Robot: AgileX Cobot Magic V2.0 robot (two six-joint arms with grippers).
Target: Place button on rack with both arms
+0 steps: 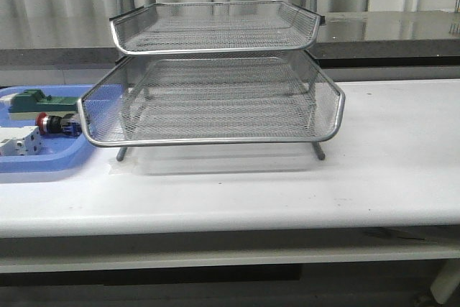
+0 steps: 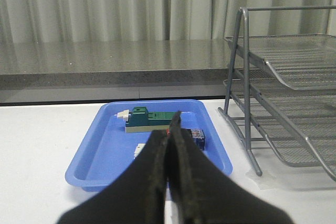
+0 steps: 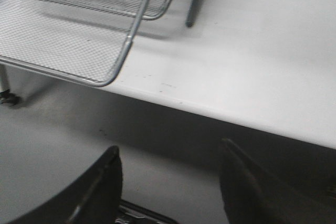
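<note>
The button (image 1: 57,124), red head and blue rear block, lies in the blue tray (image 1: 43,165) at the table's left, beside the rack (image 1: 215,98). In the left wrist view my left gripper (image 2: 171,129) is shut and empty, held in front of the tray; its fingers hide most of the button, only the blue block (image 2: 197,137) shows. The rack (image 2: 294,93) stands to that side. My right gripper (image 3: 170,156) is open and empty, above the table's front edge, with the rack's lower tray (image 3: 68,45) ahead. Neither arm shows in the front view.
A green block (image 1: 32,101) and a white switch unit (image 1: 20,141) lie in the blue tray with the button. The green block also shows in the left wrist view (image 2: 149,119). A grey counter (image 1: 388,30) runs behind the table.
</note>
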